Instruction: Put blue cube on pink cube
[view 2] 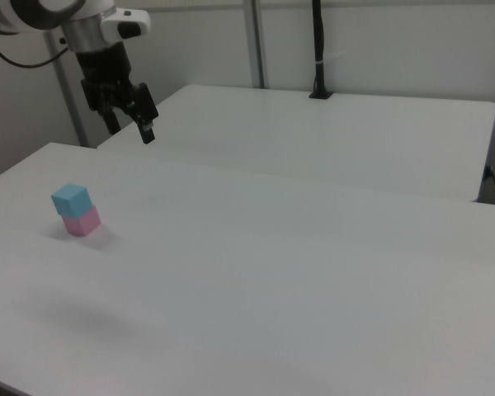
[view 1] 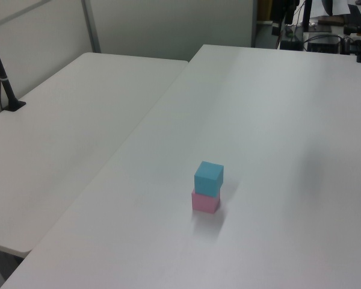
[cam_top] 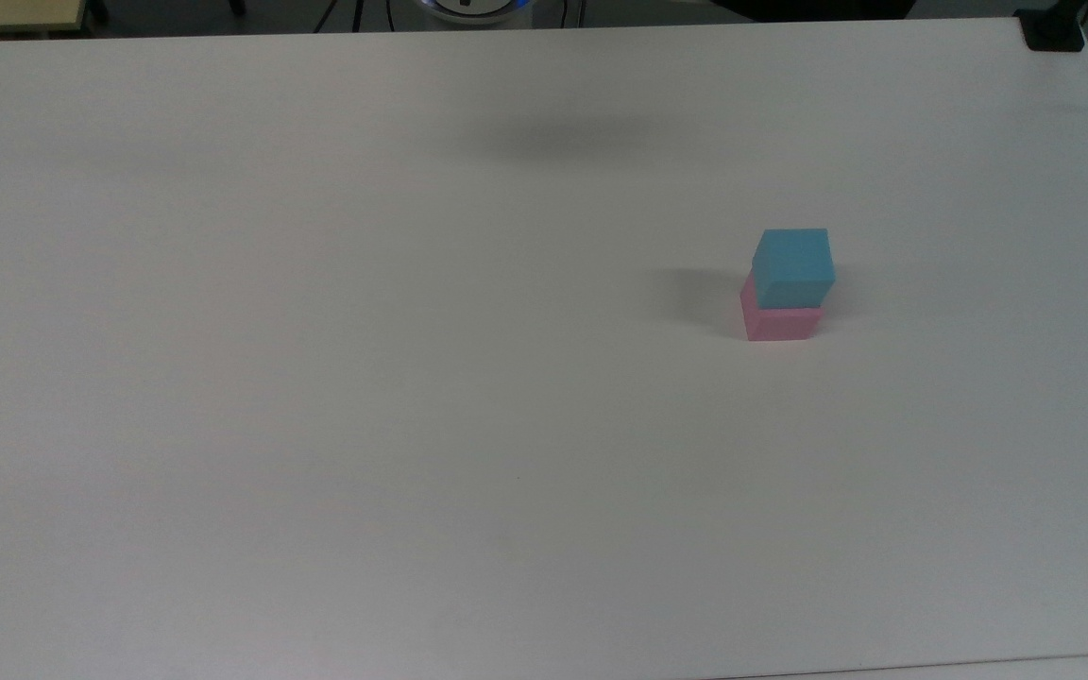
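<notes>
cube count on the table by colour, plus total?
blue cube: 1, sitting on top of the pink one
pink cube: 1, on the table under the blue one
Total: 2
</notes>
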Available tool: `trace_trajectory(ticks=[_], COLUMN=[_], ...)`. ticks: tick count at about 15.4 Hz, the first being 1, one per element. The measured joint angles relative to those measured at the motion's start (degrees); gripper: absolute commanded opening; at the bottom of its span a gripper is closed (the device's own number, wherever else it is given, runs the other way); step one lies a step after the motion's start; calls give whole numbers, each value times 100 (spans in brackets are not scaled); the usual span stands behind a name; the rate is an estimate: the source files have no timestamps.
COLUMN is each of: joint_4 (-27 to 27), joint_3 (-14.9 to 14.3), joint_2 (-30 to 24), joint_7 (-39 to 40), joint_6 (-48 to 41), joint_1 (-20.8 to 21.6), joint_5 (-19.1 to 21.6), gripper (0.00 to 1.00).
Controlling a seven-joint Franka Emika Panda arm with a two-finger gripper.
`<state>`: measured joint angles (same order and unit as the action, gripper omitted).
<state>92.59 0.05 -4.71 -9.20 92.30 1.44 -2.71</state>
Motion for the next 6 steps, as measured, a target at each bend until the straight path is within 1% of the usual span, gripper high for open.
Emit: trace_trajectory(ticks=[6], joint_4=[140], joint_3=[0], joint_2=[2], joint_7=[98], joint_6=[255], joint_1=[0], joint_5=[0], gripper=[100])
